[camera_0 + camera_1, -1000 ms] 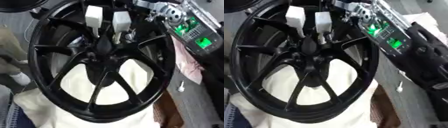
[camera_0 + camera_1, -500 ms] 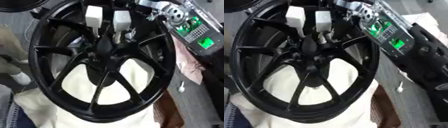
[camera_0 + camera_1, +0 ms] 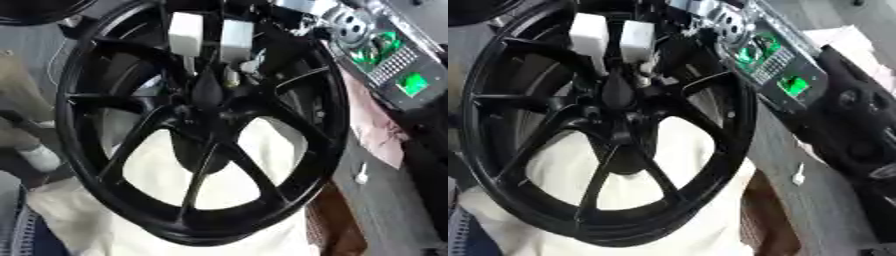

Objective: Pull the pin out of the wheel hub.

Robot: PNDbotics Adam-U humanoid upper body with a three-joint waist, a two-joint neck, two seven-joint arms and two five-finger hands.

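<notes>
A black multi-spoke wheel hub [image 3: 203, 120] fills both views, tilted and resting on a white cloth [image 3: 219, 165]. My right arm [image 3: 773, 65], with green lights on its forearm, comes in from the upper right. My right hand [image 3: 210, 35], black with two white blocks, hangs over the hub's upper rim and reaches down toward the centre. A small silvery pin [image 3: 231, 76] stands just above the hub's centre, right under the hand. Whether the hand has hold of it is hidden by the dark spokes. My left hand shows in neither view.
Pink cloth [image 3: 378, 135] lies right of the hub under my forearm. A small white piece [image 3: 360, 176] lies on the grey surface [image 3: 385, 210] at the right. A brown block [image 3: 331, 220] sits below the rim. Blue fabric [image 3: 13, 232] shows at the lower left, a beige shape [image 3: 22, 95] at the left.
My right forearm has shifted slightly toward the upper right. The hand stays over the hub's centre by the pin, and the hub has not moved.
</notes>
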